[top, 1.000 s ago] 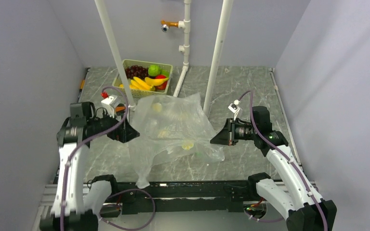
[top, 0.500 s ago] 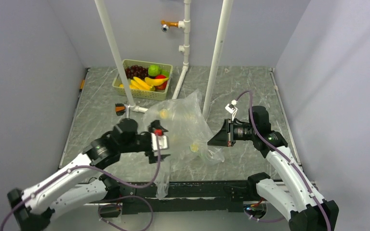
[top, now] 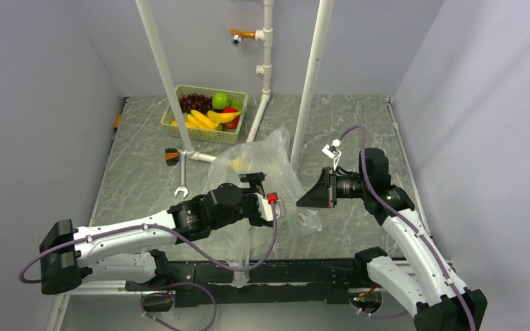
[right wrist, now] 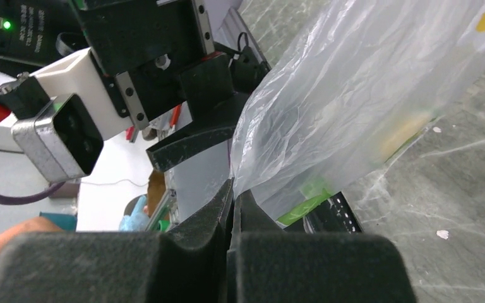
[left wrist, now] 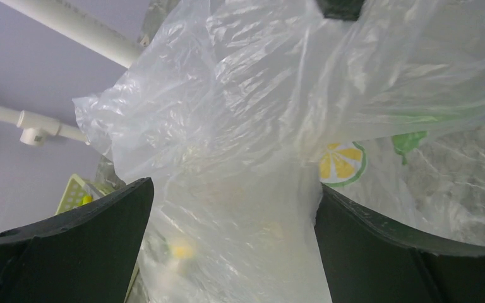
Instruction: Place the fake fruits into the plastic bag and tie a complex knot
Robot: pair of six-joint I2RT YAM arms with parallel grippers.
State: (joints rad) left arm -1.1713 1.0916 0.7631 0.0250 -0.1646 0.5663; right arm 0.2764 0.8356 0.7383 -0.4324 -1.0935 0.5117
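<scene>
The plastic bag point(top: 259, 172) stands crumpled at mid-table, clear film with a lemon print point(left wrist: 341, 161). My right gripper point(top: 302, 201) is shut on a fold of its right edge point(right wrist: 233, 189). My left gripper point(top: 281, 210) is open, reaching in from the left at the bag's front. Its two fingers straddle a hanging fold of the film point(left wrist: 233, 240) without pinching it. The fake fruits lie in the green basket point(top: 239, 94) at the back: bananas point(top: 203, 118), a red fruit point(top: 230, 114), a green one point(top: 221, 101), grapes point(top: 194, 102). A knot does not show in any view.
A silver wrench point(top: 181, 183) lies left of the bag, with a small orange and black piece point(top: 172, 156) behind it. Two white poles point(top: 162, 76) point(top: 314, 76) rise beside the basket and the bag. The left arm point(top: 131, 234) stretches low across the front left.
The left arm swung from the bag's left side down and across to its front, gripper still open. The bag bunched narrower. The right gripper stayed shut on the film.
</scene>
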